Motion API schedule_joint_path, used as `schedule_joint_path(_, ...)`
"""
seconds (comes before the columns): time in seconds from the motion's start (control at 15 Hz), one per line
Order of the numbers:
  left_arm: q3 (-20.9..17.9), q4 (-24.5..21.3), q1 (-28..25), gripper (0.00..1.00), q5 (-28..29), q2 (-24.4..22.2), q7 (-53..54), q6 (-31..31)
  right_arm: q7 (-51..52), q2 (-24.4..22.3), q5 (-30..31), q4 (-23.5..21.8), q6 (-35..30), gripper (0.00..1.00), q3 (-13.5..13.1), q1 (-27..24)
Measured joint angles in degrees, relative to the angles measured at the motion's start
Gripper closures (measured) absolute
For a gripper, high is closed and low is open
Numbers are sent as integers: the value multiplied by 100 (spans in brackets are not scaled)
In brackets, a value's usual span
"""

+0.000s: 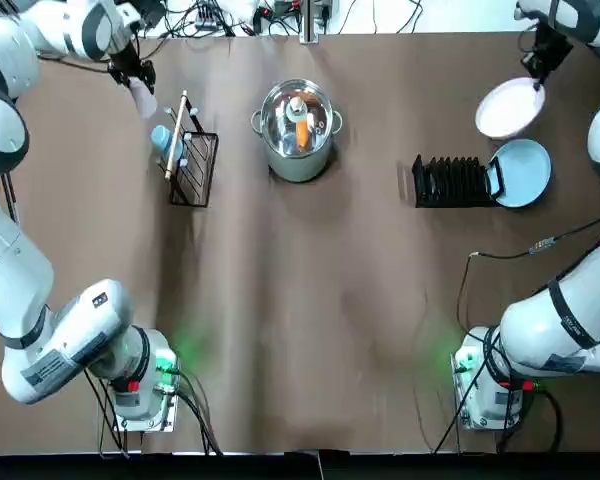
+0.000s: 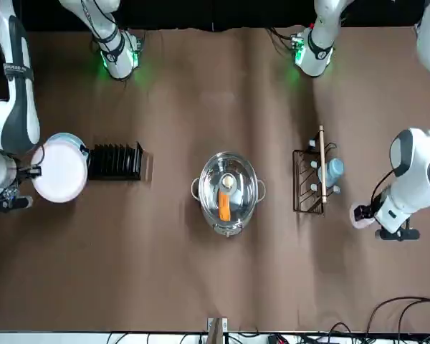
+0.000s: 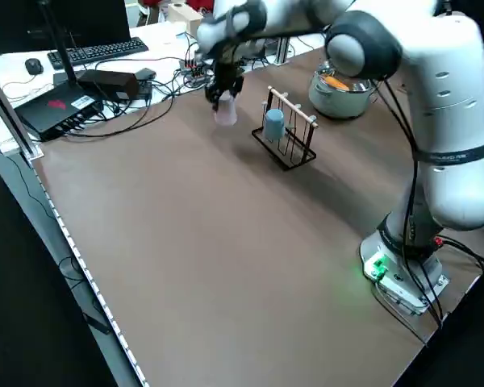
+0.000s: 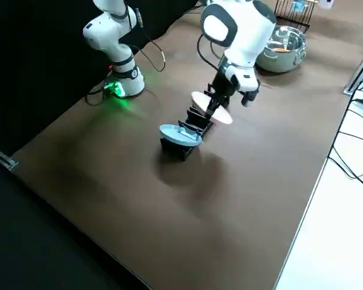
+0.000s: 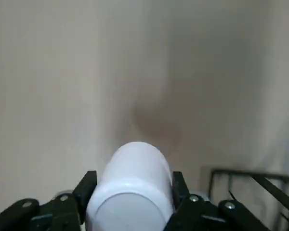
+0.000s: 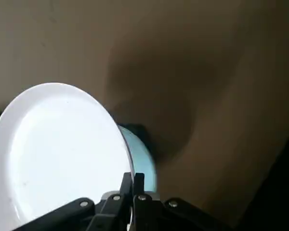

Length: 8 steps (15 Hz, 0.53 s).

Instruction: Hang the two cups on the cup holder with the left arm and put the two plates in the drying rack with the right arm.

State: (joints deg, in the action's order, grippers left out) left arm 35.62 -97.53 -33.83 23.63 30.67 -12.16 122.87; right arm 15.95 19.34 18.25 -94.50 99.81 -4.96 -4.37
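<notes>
The white cup [image 1: 143, 98] is clamped between the fingers of the left gripper [image 5: 134, 180], at eleven o'clock from the cup holder [image 1: 212, 165] in the top view. The light blue cup [image 1: 167, 142] hangs on the holder's nine o'clock side. Near three o'clock stands the lidded pot [image 1: 298, 150]. Farther that way, the blue plate [image 1: 523, 172] sits at the three o'clock end of the drying rack [image 1: 452, 184]. At the rack's one o'clock, the right gripper [image 6: 133, 180] pinches the white plate [image 6: 62, 154] by its edge.

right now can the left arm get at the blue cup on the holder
Probably not yet: its pincer is taken up by the pale pink cup, though the blue cup hangs close by.
</notes>
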Motion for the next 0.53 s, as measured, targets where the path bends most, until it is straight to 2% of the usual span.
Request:
schedule_joint_path(0.2,526,-54,-238,32,-36,-464,-664,-674,300,-1,1044,-306,190,96,36,13)
schedule_joint_path(0.4,1284,-333,-744,32,-213,-608,-1314,-832,303,-1,1571,-829,600,96,70,252)
schedule_joint_path(0.53,1501,-499,-837,32,-225,-614,-1683,-824,253,-6,1931,-1062,691,96,76,459)
